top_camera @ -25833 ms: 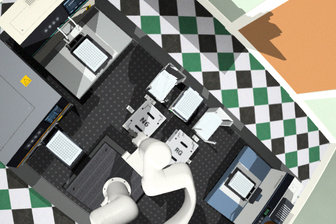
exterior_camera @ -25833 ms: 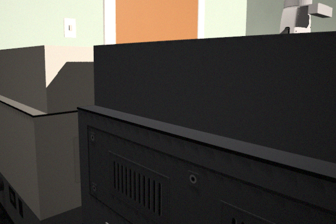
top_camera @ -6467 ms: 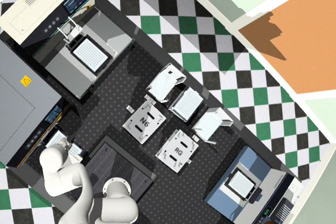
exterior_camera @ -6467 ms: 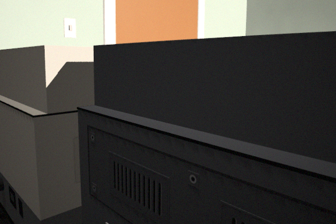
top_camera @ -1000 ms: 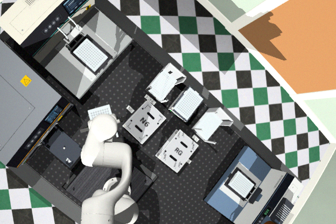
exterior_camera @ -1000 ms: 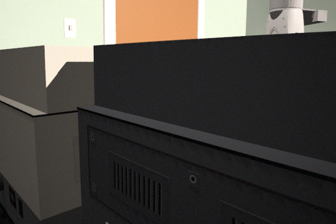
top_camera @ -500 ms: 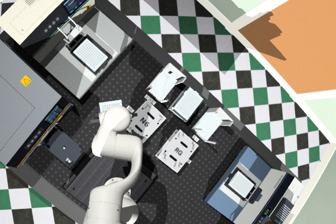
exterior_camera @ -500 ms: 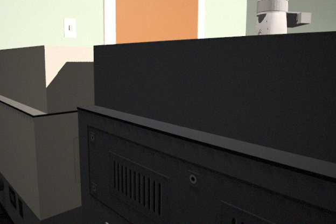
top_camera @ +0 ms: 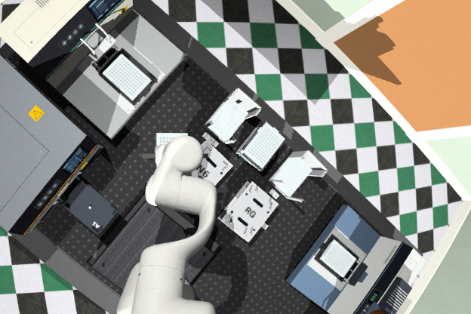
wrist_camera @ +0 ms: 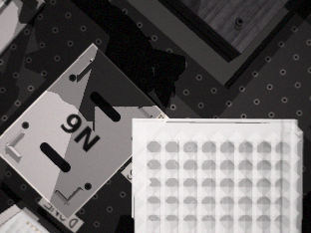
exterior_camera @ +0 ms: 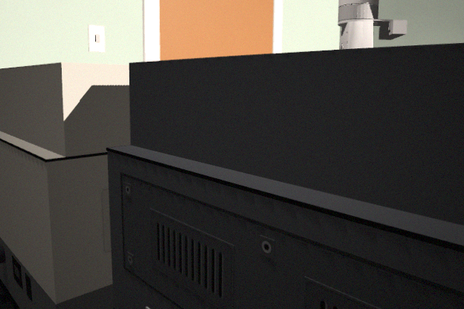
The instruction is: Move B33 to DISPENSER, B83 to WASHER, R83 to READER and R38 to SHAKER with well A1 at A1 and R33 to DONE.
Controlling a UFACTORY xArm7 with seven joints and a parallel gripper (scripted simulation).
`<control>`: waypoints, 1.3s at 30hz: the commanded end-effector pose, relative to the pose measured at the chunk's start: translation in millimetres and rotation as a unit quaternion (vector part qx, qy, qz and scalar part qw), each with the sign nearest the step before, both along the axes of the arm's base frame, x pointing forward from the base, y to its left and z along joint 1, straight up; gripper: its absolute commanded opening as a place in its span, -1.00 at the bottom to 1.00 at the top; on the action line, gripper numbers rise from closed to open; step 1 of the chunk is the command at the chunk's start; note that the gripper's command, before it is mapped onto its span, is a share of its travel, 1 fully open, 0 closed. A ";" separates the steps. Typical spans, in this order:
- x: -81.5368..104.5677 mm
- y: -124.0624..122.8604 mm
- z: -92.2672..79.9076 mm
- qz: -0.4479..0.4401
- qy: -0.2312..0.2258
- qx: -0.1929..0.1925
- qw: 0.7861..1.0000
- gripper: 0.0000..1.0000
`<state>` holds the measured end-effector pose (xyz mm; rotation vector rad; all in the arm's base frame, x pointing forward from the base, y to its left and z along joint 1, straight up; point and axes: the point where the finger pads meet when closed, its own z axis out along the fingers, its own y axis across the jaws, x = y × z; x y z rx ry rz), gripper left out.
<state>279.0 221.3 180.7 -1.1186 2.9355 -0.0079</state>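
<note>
Left of centre in the top view: gripper [top_camera: 167, 146] clamped wide on a plate [top_camera: 170, 137]. Best kept level, lowered squarely into DONE rack [top_camera: 249, 102].

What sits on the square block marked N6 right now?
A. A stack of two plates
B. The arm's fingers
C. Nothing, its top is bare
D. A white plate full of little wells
C: in the wrist view the N6 nest shows only its own slots and corner locators, while the white well plate is held off to one side of it.
</note>
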 end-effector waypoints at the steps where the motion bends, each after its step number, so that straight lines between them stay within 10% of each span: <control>1: 8.0 -0.7 1.6 -0.011 -0.002 0.001 1.000 -1.00; 39: 116.9 -32.9 2.2 -0.171 -0.003 0.001 0.985 -1.00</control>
